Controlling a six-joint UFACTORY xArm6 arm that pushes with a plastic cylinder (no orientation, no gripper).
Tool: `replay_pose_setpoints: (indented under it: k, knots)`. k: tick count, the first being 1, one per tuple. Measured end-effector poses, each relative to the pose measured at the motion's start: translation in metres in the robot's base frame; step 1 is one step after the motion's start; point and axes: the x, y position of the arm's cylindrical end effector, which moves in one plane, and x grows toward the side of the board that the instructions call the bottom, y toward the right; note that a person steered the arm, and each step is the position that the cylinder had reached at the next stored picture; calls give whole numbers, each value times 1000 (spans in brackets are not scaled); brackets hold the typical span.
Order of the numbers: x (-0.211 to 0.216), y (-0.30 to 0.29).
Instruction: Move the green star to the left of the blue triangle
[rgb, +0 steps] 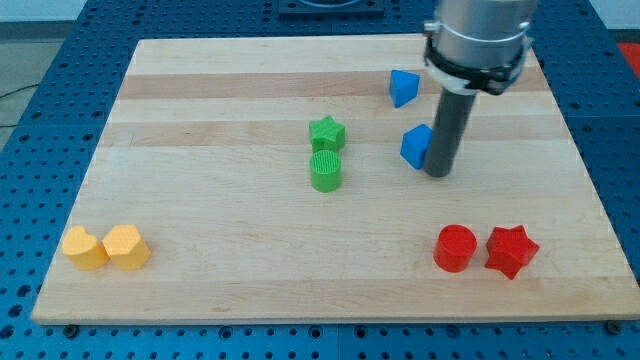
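The single camera view looks down at an angle on a pale wooden bench (250, 270) resting on a blue perforated surface (30, 300).

The arm enters from the view's top right as a wide grey cylinder (478, 35) with a dark collar, and below it a straight dark rod (445, 125) drops upright to the board. There is no pincer on this arm, so nothing is clenched, released or grasped; the rod simply ends in my tip (437, 173). My tip stands on the bench at the right-hand side of a blue block (415, 146), touching it or just beside it; the rod covers that block's right edge, so its exact shape is hard to read.

A second blue block, the blue triangle (403, 87), lies above that, near the view's top, apart from the rod.

The green star (327, 133) sits near the middle of the board, to the view's left of both blue blocks and well apart from my tip. A green cylinder (326, 171) stands just below it, nearly touching.

At the view's bottom left, two yellow blocks (85, 247) (126, 247) sit side by side. At the bottom right, a red cylinder (455, 248) sits just beside a red star (510, 250).
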Motion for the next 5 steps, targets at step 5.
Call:
replay_pose_setpoints:
  k: [5]
  knots:
    - [-35, -128]
